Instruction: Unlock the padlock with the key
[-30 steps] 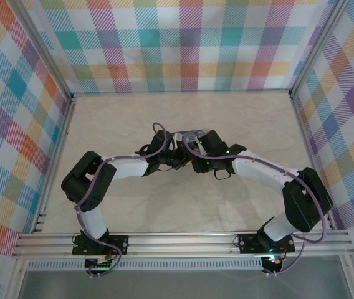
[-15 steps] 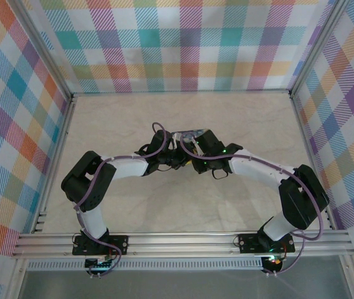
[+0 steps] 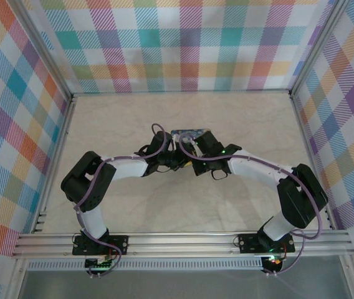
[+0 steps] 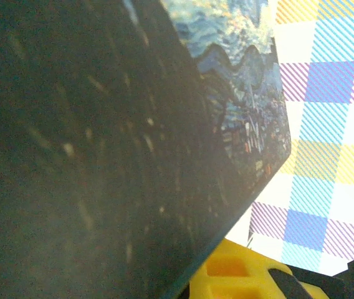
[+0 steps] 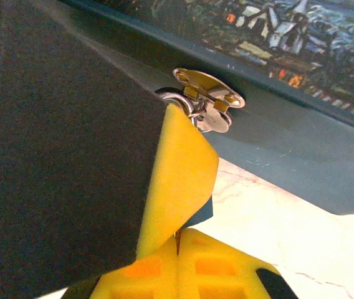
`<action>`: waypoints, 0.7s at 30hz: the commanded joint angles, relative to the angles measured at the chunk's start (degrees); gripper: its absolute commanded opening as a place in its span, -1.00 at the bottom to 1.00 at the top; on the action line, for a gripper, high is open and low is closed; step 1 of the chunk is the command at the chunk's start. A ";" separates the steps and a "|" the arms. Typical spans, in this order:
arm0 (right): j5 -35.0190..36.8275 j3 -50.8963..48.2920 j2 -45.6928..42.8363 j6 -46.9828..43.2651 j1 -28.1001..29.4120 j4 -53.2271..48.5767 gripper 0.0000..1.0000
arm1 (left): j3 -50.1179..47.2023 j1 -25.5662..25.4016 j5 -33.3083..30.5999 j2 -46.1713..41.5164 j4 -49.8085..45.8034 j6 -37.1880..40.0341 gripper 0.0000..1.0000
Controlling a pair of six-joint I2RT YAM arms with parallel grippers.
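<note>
A pale, marble-veined table point(image 3: 133, 118) sits inside walls of pastel plaid point(image 3: 183, 43). At its middle stands the dark blue swirl-printed tin point(image 3: 189, 132), and both arms bend inward to meet just on its near side.

The left pincer point(image 3: 174, 157) comes at the tin from the near left. In its wrist view the tin is so close that its dark side wall is only a blur. The painted face runs along the upper right, and the plaid wall shows beyond the tin's right edge. One yellow finger point(image 4: 239, 277) shows below the tin's edge. I cannot tell whether this pincer is open or closed.

The right pincer point(image 5: 177, 244) comes at the tin from the near right. Its two yellow pads meet along a thin seam with no gap showing. A yellow fingertip of the left pincer reaches in above them toward the tin. Whether anything thin is pinched in the seam I cannot tell.

Just above that fingertip, on the tin's dark side wall under the painted village, sits a small brass clasp point(image 5: 208, 89). A silvery metal piece point(image 5: 211, 119) hangs from it. A large dark blur lies left of the clasp.

From these views I cannot tell whether that silvery piece belongs to the padlock or is the key. I cannot pick out either one with certainty.
</note>
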 commanded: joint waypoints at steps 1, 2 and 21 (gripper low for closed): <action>-2.01 -1.60 1.45 0.31 0.49 2.35 -1.00 | -1.88 -0.05 0.12 -2.36 1.24 0.65 -0.73; -2.30 -1.87 1.70 0.27 0.52 2.70 -1.00 | -2.28 -0.03 -0.13 -2.26 1.34 0.65 -0.73; -4.44 -4.89 6.31 -0.02 0.62 7.44 -1.00 | -5.30 -0.03 -4.84 -3.01 -1.55 2.19 -0.20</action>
